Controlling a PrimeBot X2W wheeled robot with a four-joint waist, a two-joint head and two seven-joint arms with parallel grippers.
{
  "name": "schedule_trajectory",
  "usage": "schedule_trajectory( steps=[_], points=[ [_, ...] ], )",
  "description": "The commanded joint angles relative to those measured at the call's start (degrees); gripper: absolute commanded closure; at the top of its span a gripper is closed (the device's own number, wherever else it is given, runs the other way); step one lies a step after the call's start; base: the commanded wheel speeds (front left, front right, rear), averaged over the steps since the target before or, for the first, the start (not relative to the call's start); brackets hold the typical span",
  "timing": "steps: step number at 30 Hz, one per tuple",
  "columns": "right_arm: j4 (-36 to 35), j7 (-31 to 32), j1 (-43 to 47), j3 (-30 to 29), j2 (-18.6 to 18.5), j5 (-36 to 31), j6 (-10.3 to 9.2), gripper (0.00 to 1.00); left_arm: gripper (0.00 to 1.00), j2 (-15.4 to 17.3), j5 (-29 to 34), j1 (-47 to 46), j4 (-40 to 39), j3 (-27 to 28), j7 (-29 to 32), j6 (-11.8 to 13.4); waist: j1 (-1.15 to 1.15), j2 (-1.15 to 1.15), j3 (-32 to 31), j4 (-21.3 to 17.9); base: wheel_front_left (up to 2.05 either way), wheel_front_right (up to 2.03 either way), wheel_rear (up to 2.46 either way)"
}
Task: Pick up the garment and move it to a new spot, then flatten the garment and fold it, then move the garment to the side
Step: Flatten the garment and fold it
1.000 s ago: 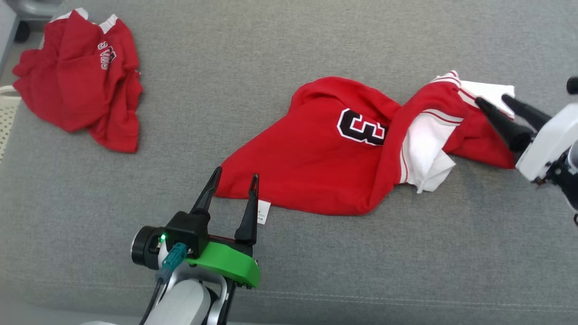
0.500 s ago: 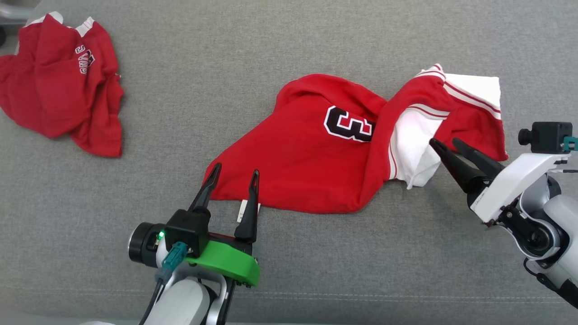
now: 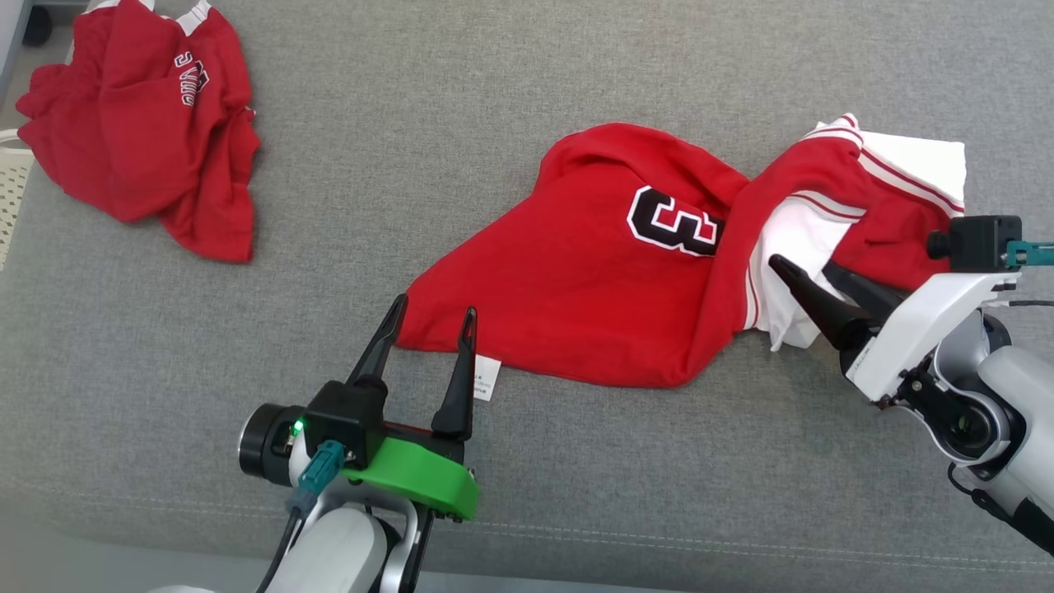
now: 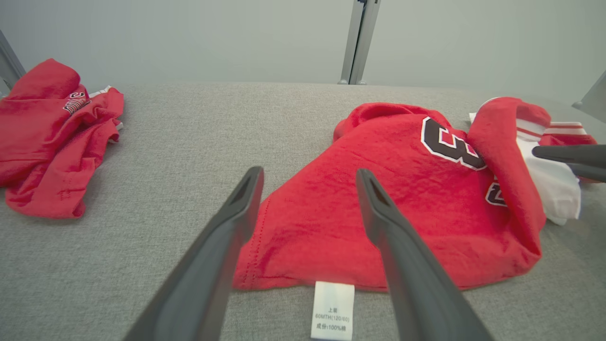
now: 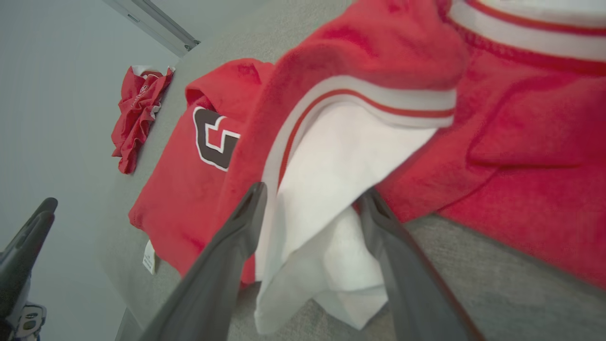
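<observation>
My left gripper is spread wide and holds nothing. Its two dark fingers point away from me, low over the near left corner of the garment, and the hem corner lies between them. That forearm rises from the near edge, with a green bracket behind the fingers and a small green light on the black housing.

My right gripper is also open. It comes in from the right with its fingers aimed left and slightly away from me. In the right wrist view a loose white fold of the garment lies between the two fingers, which are not clamped on it. I cannot tell whether they touch the cloth.

I count two grippers, two red garments and one care tag.

The garment I am working on is a red jersey with white panels and red-and-white striped trim. It lies rumpled across the middle and right of the grey padded surface, with its right end bunched up. A large black "3" outlined in white shows on it. The care tag sticks out from the near hem, just right of my left fingers. In the left wrist view it reads "60MTH(120/60)" and "100%" among characters too small for me to make out.

The second red garment sits crumpled at the far left, well apart from the first. Its white-edged lettering is too creased to read.
</observation>
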Motion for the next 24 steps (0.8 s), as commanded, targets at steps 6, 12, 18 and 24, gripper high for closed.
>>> schedule_trajectory(
  steps=[6, 12, 18, 24],
  points=[
    [-0.82, -2.45, -1.62, 1.08, -1.49, -1.03, 0.00, 0.60, 0.00, 0.24, -0.15, -0.53, 0.02, 0.23, -0.44, 0.42, 0.00, 0.00, -0.05, -0.42, 0.00, 0.00, 0.00],
    [-0.16, -2.05, -3.35, 2.86, -1.19, -1.41, 0.00, 0.66, 0.00, 0.59, -0.39, -1.09, 0.20, 0.47, -0.53, 0.06, 0.00, 0.00, 0.20, -1.05, 0.00, 0.00, 0.00],
    [2.52, -1.45, -6.02, 4.76, 0.41, -1.78, 0.00, 0.86, 0.00, 0.56, -0.29, -1.46, 0.32, 0.26, -0.57, 0.15, 0.00, 0.00, 0.51, -0.93, 0.00, 0.00, 0.00],
    [3.89, -2.88, -7.03, 6.61, 0.13, -1.93, 0.00, 1.00, 0.00, 0.73, -0.59, -0.86, 0.80, 0.24, -0.63, 0.36, 0.00, 0.00, -0.34, -0.94, 0.00, 0.00, 0.00]
  ],
)
